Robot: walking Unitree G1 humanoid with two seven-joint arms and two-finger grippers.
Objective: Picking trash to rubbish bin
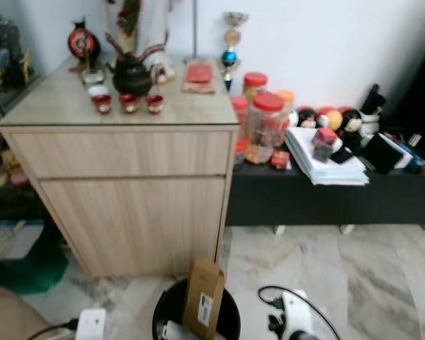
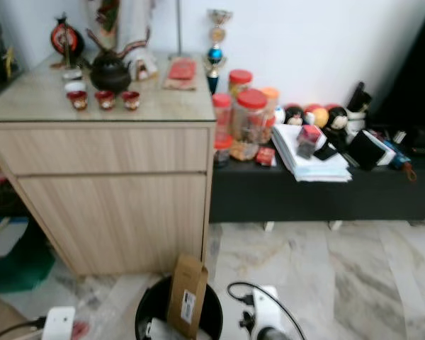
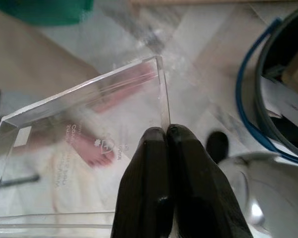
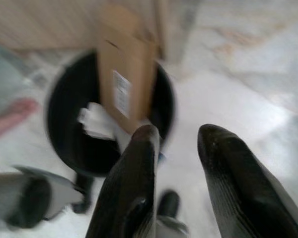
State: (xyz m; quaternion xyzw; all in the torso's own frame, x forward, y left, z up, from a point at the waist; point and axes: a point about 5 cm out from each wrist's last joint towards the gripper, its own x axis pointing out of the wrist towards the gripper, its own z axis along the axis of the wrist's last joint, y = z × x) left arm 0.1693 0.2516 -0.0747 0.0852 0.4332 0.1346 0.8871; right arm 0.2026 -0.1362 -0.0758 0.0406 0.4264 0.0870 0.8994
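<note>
Beside the cabinet (image 1: 127, 205), carton (image 1: 203, 299) already binned (image 1: 168, 312), left gripper (image 3: 166, 136) jaws clamped on clear box (image 3: 79, 163) awaiting disposal, right gripper (image 4: 176, 139) jaws apart.

Probably a home: tea set (image 1: 127, 99) on wooden cabinet (image 1: 127, 191).

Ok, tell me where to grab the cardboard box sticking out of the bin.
Probably the box's top end, from above. It stands nearly upright in the black bin, its lower part down among the trash, so only the upper end is free. It is flat, so close across its thin faces.
</note>
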